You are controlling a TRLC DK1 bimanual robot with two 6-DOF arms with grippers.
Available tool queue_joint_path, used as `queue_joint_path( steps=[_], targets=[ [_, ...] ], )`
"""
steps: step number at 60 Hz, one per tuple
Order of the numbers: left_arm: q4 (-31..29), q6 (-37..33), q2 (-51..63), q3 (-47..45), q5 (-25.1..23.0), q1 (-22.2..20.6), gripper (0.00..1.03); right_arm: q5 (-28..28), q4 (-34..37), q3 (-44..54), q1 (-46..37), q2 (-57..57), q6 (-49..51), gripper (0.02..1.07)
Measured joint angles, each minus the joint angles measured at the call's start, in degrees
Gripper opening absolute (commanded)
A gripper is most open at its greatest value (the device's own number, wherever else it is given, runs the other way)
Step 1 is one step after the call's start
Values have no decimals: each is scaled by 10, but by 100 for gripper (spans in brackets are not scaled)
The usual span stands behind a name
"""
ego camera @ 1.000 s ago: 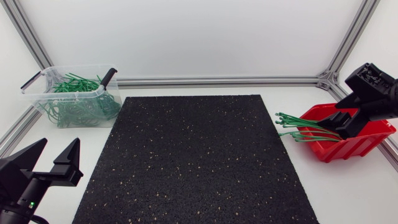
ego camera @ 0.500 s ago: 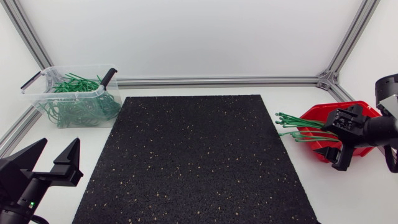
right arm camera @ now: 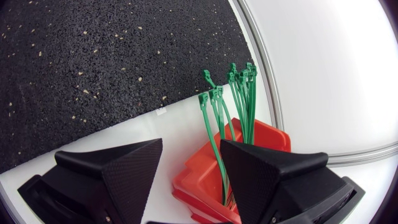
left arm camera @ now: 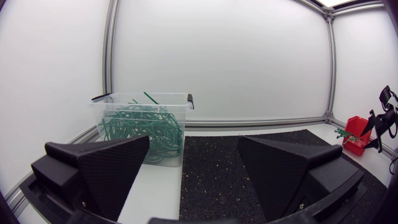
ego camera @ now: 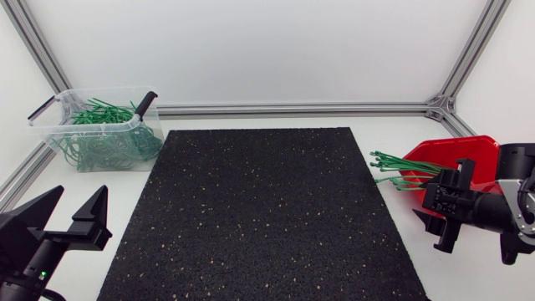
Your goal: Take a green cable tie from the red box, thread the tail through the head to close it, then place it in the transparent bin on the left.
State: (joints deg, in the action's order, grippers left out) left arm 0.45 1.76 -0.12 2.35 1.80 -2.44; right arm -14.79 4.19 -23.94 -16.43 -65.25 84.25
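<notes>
The red box [ego camera: 458, 154] stands at the table's right, with a bundle of green cable ties [ego camera: 401, 171] sticking out of it toward the mat. My right gripper [ego camera: 443, 207] hangs just in front of the box, open. In the right wrist view the red box [right arm camera: 214, 177] and the ties [right arm camera: 239, 102] show in the gap of the right gripper [right arm camera: 189, 149], and neither finger touches them. The transparent bin [ego camera: 63, 104] at the back left holds many closed green ties [ego camera: 104, 138]. My left gripper [ego camera: 67, 219] stands open and empty at the front left.
A black speckled mat [ego camera: 259, 213] covers the middle of the table. Aluminium frame rails [ego camera: 292, 109] run along the back and side edges. In the left wrist view the bin [left arm camera: 143, 124] is ahead of the left gripper [left arm camera: 193, 142], with the mat [left arm camera: 211, 168] beside it.
My right arm has come down from over the red box to its front side and turned, and its fingers have narrowed somewhat. The left arm has not moved.
</notes>
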Motion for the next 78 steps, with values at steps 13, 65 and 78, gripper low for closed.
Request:
queue_joint_path(
  steps=[13, 65, 78],
  targets=[
    [0, 0, 0, 0, 0, 0, 100, 5, -50, 12, 14, -11, 0, 48],
    [0, 0, 0, 0, 0, 0, 100, 43, -184, 31, 28, -78, 0, 22],
    [0, 0, 1, 0, 0, 0, 100, 44, -190, 31, 28, -80, 3, 8]
  ],
)
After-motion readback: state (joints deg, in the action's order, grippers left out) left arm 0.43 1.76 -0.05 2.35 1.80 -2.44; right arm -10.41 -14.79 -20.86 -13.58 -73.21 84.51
